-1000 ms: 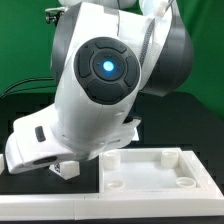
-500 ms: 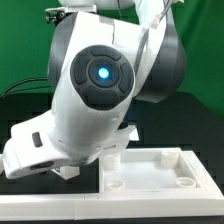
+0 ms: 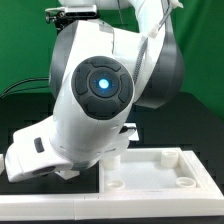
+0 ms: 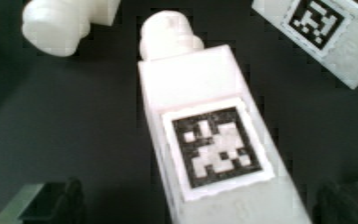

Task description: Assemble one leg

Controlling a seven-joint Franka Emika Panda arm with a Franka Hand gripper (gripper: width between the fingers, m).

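Straddles the leg [image 4: 194, 110] with the claw [image 4: 202, 207] released: dark fingers [image 4: 51, 203] off both flanks, nothing gripped. Finds that leg lying flat on the dark desk [image 4: 34, 120], tagged face up, rounded tip close to a second leg [image 4: 60, 28].

Risks closing on a part lying slightly askew to the fingers, touching one side first and swivelling it instead of clamping. Risks knocking the neighbouring leg if shoved forward. Risks a tilted hold, likely to jam later at a hole in the panel [image 3: 150, 186]. Cannot check the grasp from the exterior view, blocked there by the arm's bulk.
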